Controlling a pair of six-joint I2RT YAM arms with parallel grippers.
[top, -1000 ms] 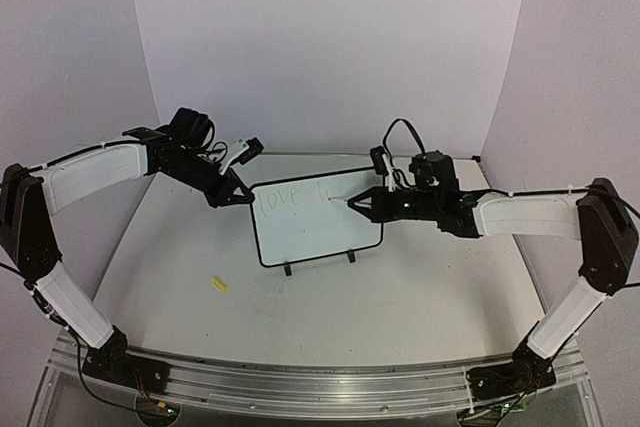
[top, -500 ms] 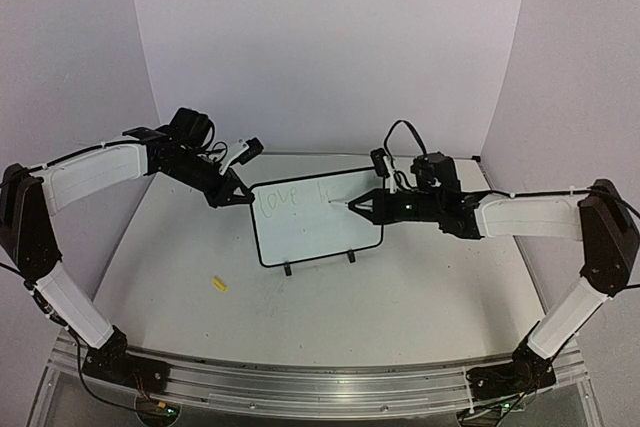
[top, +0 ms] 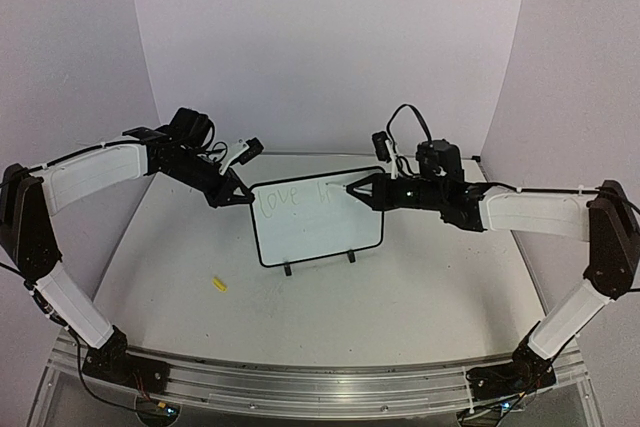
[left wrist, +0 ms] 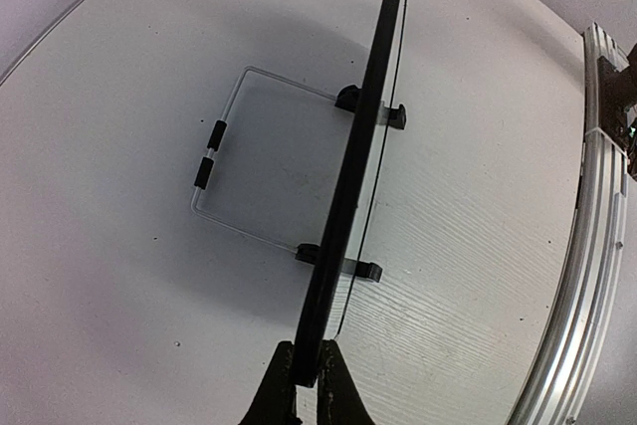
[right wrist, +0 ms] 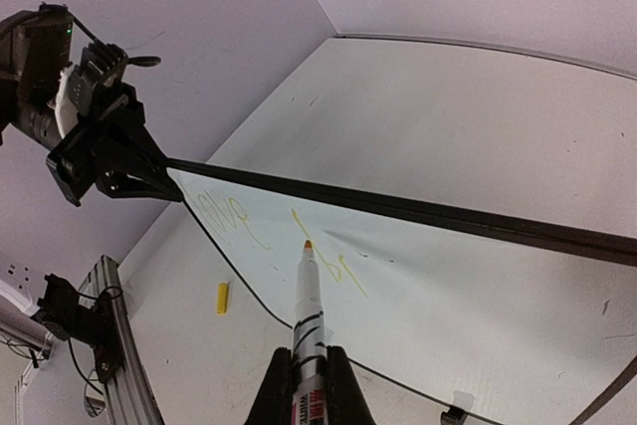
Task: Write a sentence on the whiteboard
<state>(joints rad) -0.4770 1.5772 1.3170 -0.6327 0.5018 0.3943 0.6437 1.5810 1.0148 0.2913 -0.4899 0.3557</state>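
The whiteboard [top: 318, 225] stands upright on its two black feet in the middle of the table. My left gripper [top: 238, 196] is shut on the frame at its upper left corner; the left wrist view shows the board edge-on [left wrist: 350, 186] with the fingertips [left wrist: 282, 377] pinching it. My right gripper [right wrist: 310, 370] is shut on a white marker [right wrist: 310, 311] with an orange tip. That tip sits by the top of a slanted stroke near the board's upper edge; contact is unclear. The sentence [right wrist: 227, 214] reads "love" plus a few strokes of a second word.
A small yellow marker cap [top: 219, 284] lies on the table left of and in front of the board. A wire stand [left wrist: 214, 161] props the board from behind. The aluminium rail [top: 300, 387] with the arm bases runs along the near edge.
My right gripper has lifted the marker tip from mid-height on the board up toward its top edge. The left gripper and the board have stayed put.
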